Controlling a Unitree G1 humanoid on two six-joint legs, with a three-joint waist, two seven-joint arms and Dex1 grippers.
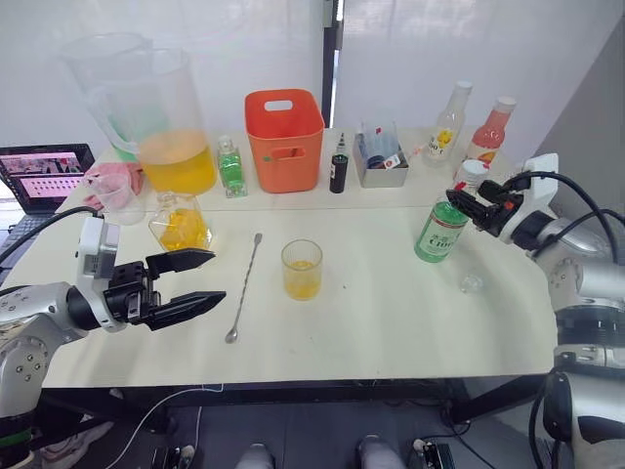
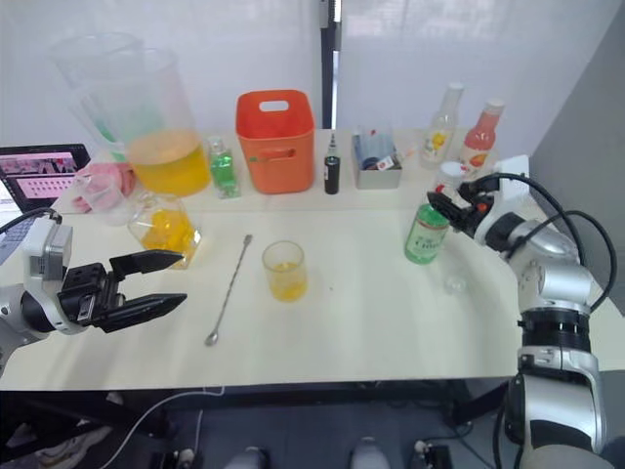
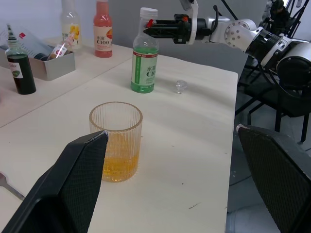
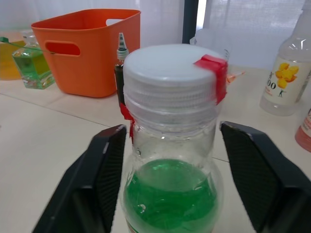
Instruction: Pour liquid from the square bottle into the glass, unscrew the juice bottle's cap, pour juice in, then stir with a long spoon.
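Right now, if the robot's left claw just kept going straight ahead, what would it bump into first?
Most likely the glass. The open left gripper points across the table, and the left wrist view shows the tumbler between its fingers, nearest in line. Depth is hard to judge.

Open bench (image 1: 391, 313) along the front edge and between the glass (image 1: 302, 269) and juice bottle (image 1: 440, 231). Long spoon (image 1: 243, 286) lies just left of the glass. Back edge crowded: pitcher (image 1: 166, 127), orange bin (image 1: 284, 140), bottles.
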